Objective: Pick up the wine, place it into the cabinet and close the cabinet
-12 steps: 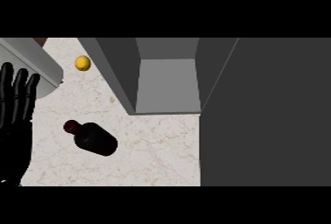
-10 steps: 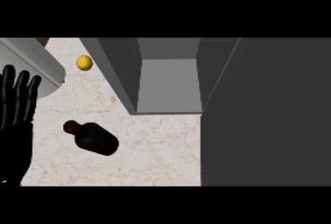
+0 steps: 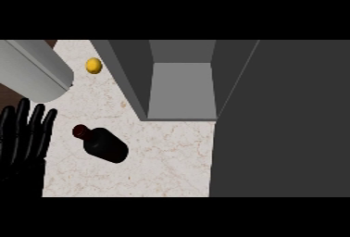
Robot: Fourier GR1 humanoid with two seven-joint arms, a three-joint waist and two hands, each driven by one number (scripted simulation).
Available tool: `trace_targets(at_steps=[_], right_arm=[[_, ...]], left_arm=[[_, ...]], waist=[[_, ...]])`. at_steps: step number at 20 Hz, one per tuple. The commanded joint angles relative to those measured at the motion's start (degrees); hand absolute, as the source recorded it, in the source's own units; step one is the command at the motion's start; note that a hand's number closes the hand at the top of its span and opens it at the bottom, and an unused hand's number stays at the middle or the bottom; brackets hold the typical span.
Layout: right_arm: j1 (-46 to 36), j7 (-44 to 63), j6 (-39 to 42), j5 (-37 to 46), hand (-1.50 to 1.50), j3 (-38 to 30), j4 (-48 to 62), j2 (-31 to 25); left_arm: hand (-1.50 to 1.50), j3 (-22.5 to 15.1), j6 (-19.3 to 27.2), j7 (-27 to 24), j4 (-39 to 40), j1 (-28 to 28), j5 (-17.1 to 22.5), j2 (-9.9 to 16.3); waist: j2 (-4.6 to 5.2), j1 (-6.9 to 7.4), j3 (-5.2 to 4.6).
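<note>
Head view looks steeply down on a pale marbled worktop (image 3: pixel 171 162). On it, the dark wine bottle (image 3: pixel 103 144) lies on its side, neck pointing up-left, below and left of the open grey cabinet (image 3: pixel 179 92). At the view's left edge the left hand (image 3: pixel 24 139) rests with straight fingers pointing up, holding nothing, just beside the bottle without touching it. A small yellow fruit (image 3: pixel 94 65) sits near the cabinet's left wall.

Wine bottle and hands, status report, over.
Left hand open, at left edge; right hand not in view. Wine bottle on counter, untouched. Cabinet open. Path looks unobstructed.
</note>
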Motion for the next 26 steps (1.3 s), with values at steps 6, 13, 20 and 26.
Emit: trace_targets(at_steps=[6, 13, 20, 26], right_arm=[[-5.3, 17.6, -3.0, -2.1, -1.50, 2.8, -11.7, -0.4], [-16.9, 31.6, -8.4, -0.1, -1.50, 3.8, -15.6, -0.7], [-21.8, 40.9, -10.9, -2.7, -1.50, -0.2, -19.0, -2.2], [-27.0, 42.6, -10.4, -5.2, -1.50, -3.8, -17.0, -3.5]], left_arm=[[-1.50, -10.4, 7.4, 11.8, -16.1, 6.4, -4.6, -1.4], [-1.50, -8.5, 11.6, 23.1, -15.9, -4.8, -8.1, -1.4], [-1.50, -6.7, 12.0, 29.2, -17.9, -6.0, -7.8, 0.3], [-1.50, -11.5, 16.8, 31.1, -14.0, -9.5, -13.7, -1.4]], waist=[[0.01, 0.11, 0.05], [0.09, -0.28, 0.03], [0.01, -0.36, 0.03], [0.03, -0.42, 0.06]])
